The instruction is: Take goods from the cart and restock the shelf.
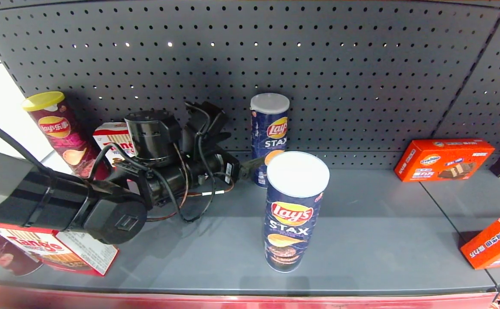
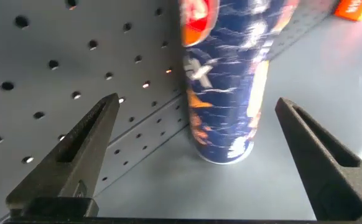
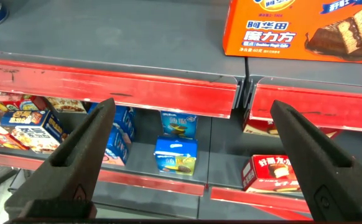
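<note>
Standing before the rear can (image 1: 269,128) is another can (image 1: 294,223).

The front chip can (image 1: 295,214) is covering part of the rear can's (image 1: 269,128) base, whose blurred top is running off the left wrist view's edge.

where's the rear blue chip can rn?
Head view: the rear blue chip can stands upright at the back of the shelf near the pegboard, behind the front blue can, just ahead of the open left tool.
</note>
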Robot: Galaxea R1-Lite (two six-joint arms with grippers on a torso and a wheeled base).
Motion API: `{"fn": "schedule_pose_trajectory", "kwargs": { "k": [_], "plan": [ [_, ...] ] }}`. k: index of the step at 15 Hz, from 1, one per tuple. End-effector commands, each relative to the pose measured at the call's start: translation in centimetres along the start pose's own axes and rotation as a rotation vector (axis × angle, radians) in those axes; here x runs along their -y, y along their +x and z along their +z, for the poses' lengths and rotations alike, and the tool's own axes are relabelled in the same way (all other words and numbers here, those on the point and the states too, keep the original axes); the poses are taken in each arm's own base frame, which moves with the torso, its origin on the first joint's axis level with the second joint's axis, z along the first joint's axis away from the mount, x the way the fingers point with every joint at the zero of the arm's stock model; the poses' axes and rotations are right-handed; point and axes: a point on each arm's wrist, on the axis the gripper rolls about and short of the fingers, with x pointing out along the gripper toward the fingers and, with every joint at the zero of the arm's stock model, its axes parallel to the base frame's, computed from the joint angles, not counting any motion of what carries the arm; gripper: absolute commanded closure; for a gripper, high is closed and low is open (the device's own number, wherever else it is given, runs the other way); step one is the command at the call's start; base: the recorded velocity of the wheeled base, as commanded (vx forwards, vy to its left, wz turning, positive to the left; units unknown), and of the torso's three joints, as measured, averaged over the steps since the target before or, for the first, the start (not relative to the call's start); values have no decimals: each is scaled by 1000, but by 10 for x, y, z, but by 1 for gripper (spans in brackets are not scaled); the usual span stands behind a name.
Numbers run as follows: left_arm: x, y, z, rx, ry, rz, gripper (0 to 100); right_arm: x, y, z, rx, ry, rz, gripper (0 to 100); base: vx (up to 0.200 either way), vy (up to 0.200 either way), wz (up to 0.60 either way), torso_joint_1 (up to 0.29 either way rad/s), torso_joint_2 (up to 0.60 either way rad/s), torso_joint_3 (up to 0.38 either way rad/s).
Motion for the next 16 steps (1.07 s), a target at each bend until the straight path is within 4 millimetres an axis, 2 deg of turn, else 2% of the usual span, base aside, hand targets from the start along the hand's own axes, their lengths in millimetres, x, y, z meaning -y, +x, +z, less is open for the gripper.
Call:
{"fn": "schedule_pose_trajectory", "kwargs": {
  "k": [1,16],
  "plan": [
    [-1,4,-6,-15,-2,15,0,0,0,0,-1,0,1,0,0,0,0,0,0,0],
    [-9,6,-1,-10,-1,126,0,0,0,0,-1,0,1,0,0,0,0,0,0,0]
  ]
}}
